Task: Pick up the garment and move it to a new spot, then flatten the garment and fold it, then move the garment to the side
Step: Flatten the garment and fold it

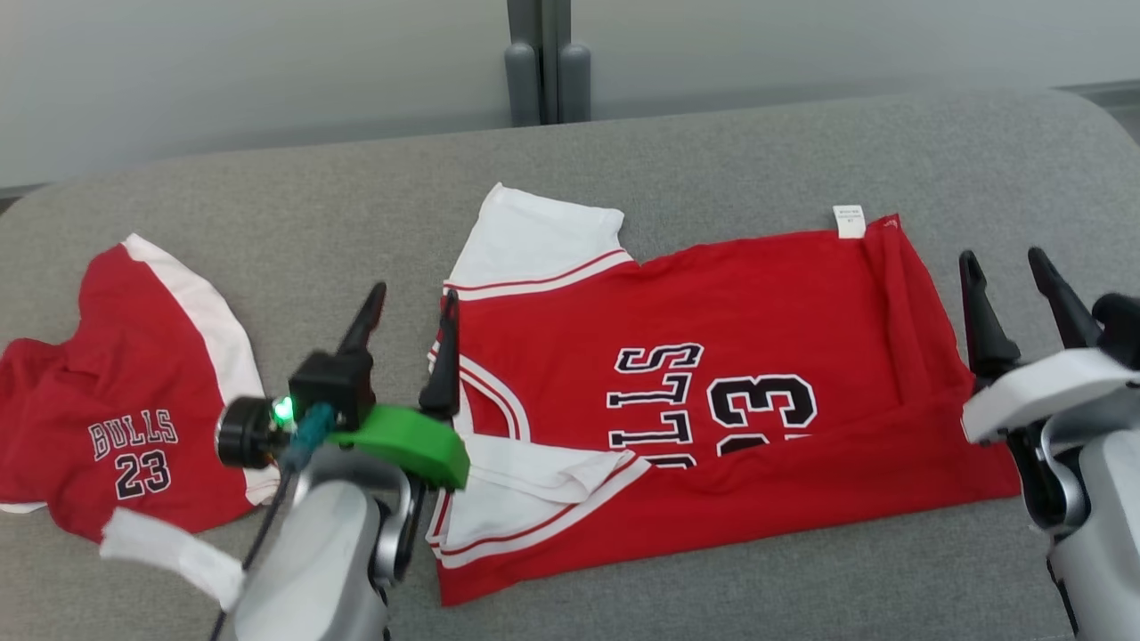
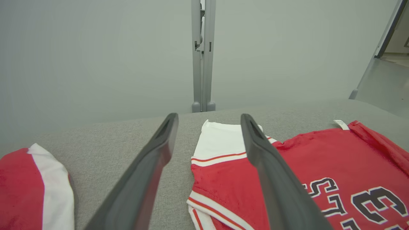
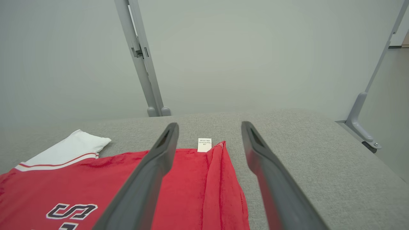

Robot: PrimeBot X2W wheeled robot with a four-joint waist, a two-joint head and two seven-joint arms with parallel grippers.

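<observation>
The garment [image 1: 712, 401] is a red jersey with white sleeves and black "BULLS 23" lettering, lying folded lengthwise across the grey cushion, its near side turned over part of the lettering. My left gripper [image 1: 410, 307] is open at its neck end, its right finger just over the collar edge. In the left wrist view the jersey [image 2: 319, 179] lies to the right of my left gripper [image 2: 209, 119]. At the hem end stands my right gripper [image 1: 1006, 267], open with nothing between its fingers. The right wrist view has my right gripper [image 3: 209, 127] facing the jersey's hem [image 3: 204, 191] and white tag [image 3: 204, 144].
A second, smaller red Bulls garment [image 1: 116, 418] lies crumpled at the left of the cushion [image 1: 712, 160]. A grey metal post [image 1: 548, 62] rises behind the cushion's far edge against a pale wall. Bare cushion lies beyond the jersey and to its right.
</observation>
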